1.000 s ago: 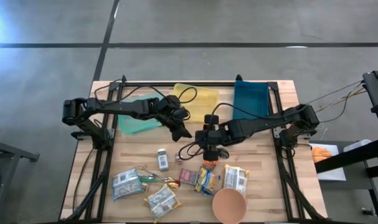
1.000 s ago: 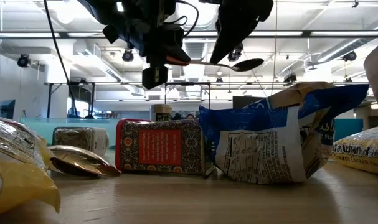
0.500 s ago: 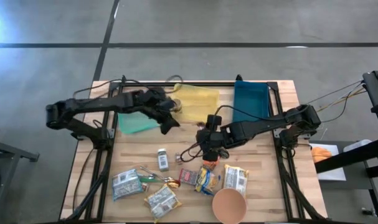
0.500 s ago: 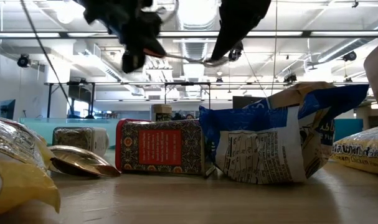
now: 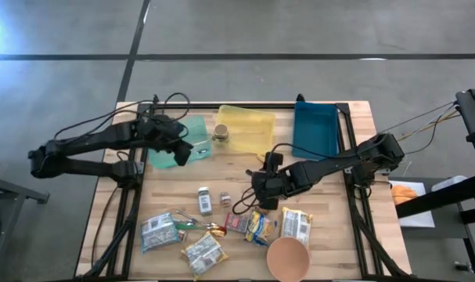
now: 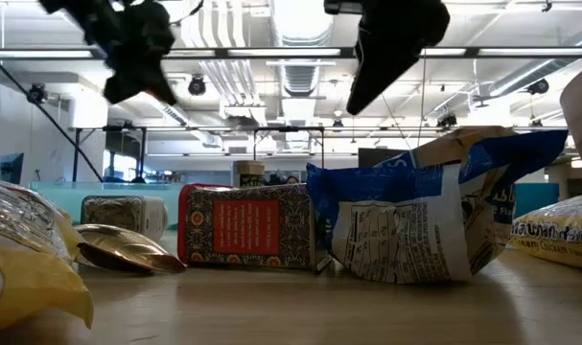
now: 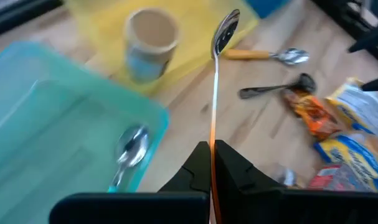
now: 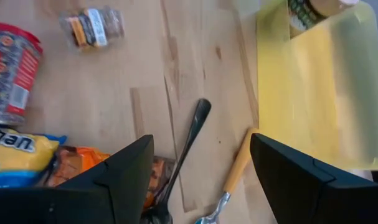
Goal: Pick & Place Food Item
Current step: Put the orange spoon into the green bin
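Left gripper [image 5: 182,150]: over the near edge of the teal tray [image 5: 160,157]; fingers closed tight on a thin spoon [image 7: 221,43], bowl pointing away from the wrist.
Teal tray: holds one spoon [image 7: 131,147] inside.
Yellow tray [image 5: 249,129]: behind table centre; small jar [image 5: 220,132] standing at its left edge.
Right gripper [image 5: 262,188]: above table centre, jaws part open, nothing between them; dark spoon [image 8: 187,147] and orange-handled spoon [image 8: 233,175] lying on the wood beneath.
Food items: red packet [image 6: 247,226], blue-and-white bag [image 6: 415,211] and other packets along the front of the table [image 5: 331,235].
Blue bin [image 5: 315,129]: rear right.
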